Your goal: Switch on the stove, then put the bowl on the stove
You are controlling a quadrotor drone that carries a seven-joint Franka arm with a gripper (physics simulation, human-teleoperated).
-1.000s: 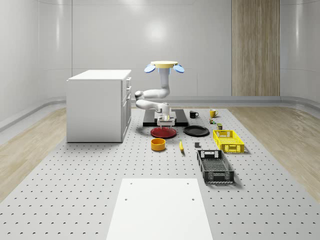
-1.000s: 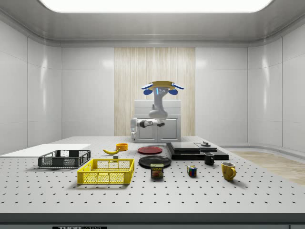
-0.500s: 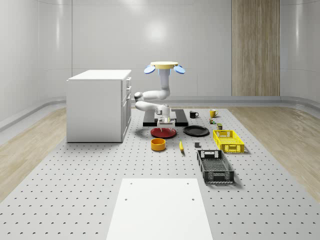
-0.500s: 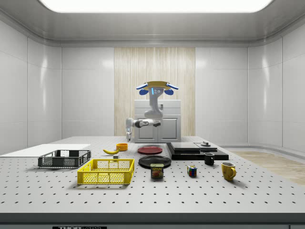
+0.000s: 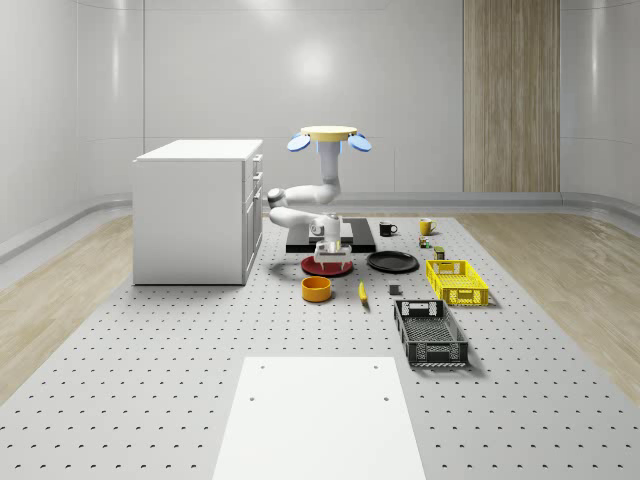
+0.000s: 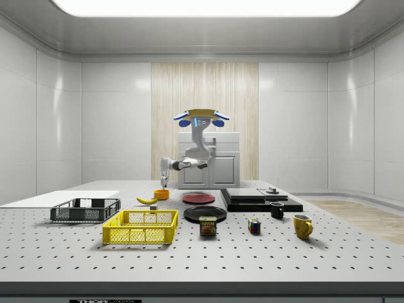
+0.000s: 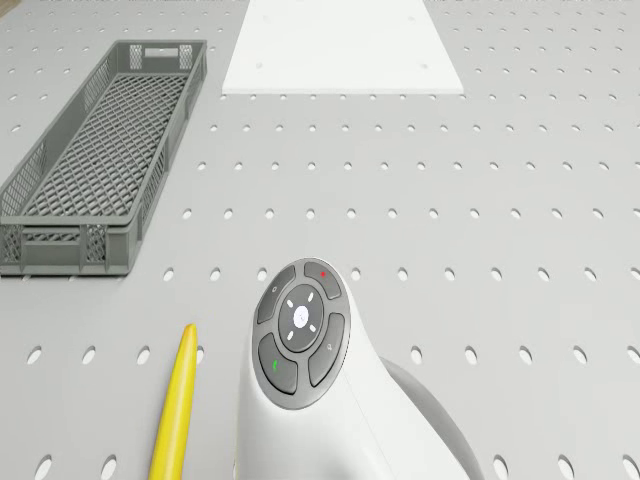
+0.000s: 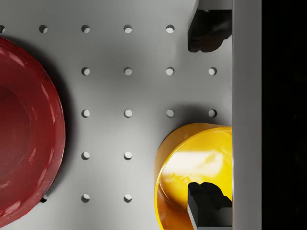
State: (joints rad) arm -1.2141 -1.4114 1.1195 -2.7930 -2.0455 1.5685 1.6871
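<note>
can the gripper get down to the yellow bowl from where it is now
Probably yes: the open gripper hangs just above the yellow bowl, beside the red plate, nothing between; the drone hovers above.

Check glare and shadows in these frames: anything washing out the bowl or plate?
Wrist view: a soft highlight sits on the yellow bowl, its colour still clear; the red plate casts a dark shadow along its edge. Side view: the ceiling light panel is blown white. Whole-scene view: the back wall carries a soft bright patch.

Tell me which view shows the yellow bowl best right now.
The wrist view: the yellow bowl looms close, under the lower finger. The whole-scene view shows it small, in front of the red plate; the side view small, under the gripper.
</note>
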